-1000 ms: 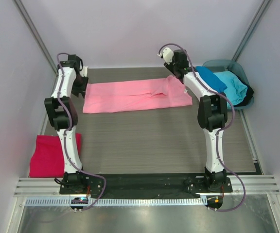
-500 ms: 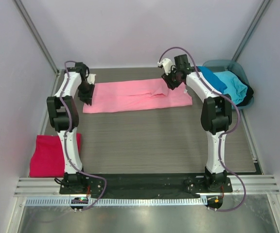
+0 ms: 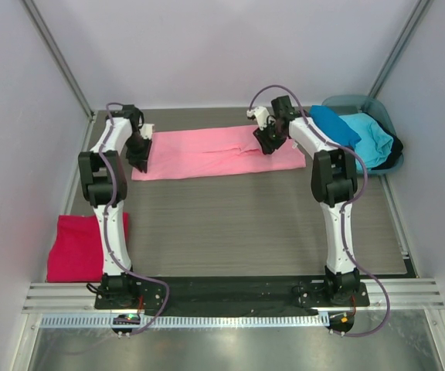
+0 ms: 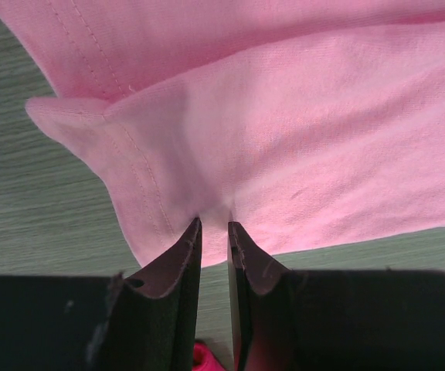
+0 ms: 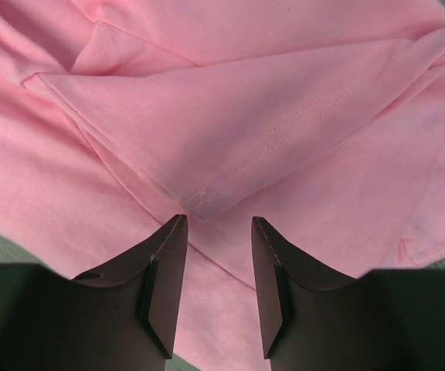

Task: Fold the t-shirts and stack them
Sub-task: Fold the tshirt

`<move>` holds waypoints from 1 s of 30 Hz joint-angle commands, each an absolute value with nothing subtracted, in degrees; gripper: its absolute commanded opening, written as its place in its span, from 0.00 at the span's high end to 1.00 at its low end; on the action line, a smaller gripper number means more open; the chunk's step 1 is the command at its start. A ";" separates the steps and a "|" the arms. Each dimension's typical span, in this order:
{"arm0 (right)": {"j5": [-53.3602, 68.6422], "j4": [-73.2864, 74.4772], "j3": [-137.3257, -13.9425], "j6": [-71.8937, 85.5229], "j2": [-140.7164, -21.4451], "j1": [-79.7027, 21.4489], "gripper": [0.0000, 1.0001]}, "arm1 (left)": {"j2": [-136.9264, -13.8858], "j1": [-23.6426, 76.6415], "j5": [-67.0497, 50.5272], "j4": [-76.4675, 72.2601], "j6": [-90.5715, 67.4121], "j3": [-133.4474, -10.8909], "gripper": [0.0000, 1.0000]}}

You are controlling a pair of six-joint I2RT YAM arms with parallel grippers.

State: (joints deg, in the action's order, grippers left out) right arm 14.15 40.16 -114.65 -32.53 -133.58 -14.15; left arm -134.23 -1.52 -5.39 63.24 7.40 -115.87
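1. pink shirt (image 3: 215, 153): lies spread flat, long side running left to right, on far half of table (image 3: 246, 224)
2. left gripper (image 4: 213, 224): sits at shirt's left end, beside a hemmed corner; narrow, tips pinching a pucker of cloth
3. right gripper (image 5: 219, 220): rests over shirt's right part, at point of a folded hem; jaws apart, holding nothing
4. crimson shirt (image 3: 76, 247): lies folded at near left, well apart
5. blue shirt (image 3: 334, 124), turquoise shirt (image 3: 371, 139): heaped in tub (image 3: 361, 100), far right

Crimson t-shirt (image 3: 72, 247) partly hidden behind left arm (image 3: 111, 224).
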 commanded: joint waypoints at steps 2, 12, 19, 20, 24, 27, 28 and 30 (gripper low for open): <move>14.76 40.78 -119.87 -31.38 -135.08 -14.41 0.56 | -133.15 -1.76 -4.84 62.23 6.50 -115.75 0.80; 18.28 42.62 -122.61 -31.29 -137.20 -14.59 0.95 | -133.24 -1.76 -3.87 62.05 6.85 -115.31 0.79; 20.57 41.14 -129.26 -29.97 -137.19 -15.55 0.99 | -132.37 -1.67 -3.60 62.32 7.21 -114.88 0.79; 20.48 40.44 -131.11 -29.62 -139.02 -15.99 0.99 | -132.10 -1.67 -3.34 62.14 7.29 -114.61 0.79; 16.10 37.45 -143.41 -26.38 -144.49 -18.71 0.81 | -129.03 -1.76 -5.17 62.66 10.00 -115.22 0.71; 13.98 34.64 -142.13 -24.61 -142.14 -18.98 0.56 | -123.95 -1.58 -9.39 63.28 18.15 -114.88 0.59; 12.50 33.06 -138.99 -24.00 -140.90 -18.81 0.54 | -122.53 -1.41 -9.40 63.11 20.89 -113.39 0.56; 12.39 32.26 -135.02 -24.08 -136.35 -18.63 0.51 | -119.72 -0.79 -8.53 62.84 27.39 -111.19 0.47</move>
State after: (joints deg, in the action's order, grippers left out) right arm 15.11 35.59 -138.37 -26.39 -143.31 -18.90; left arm -128.70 -1.43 -6.46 62.74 16.23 -112.53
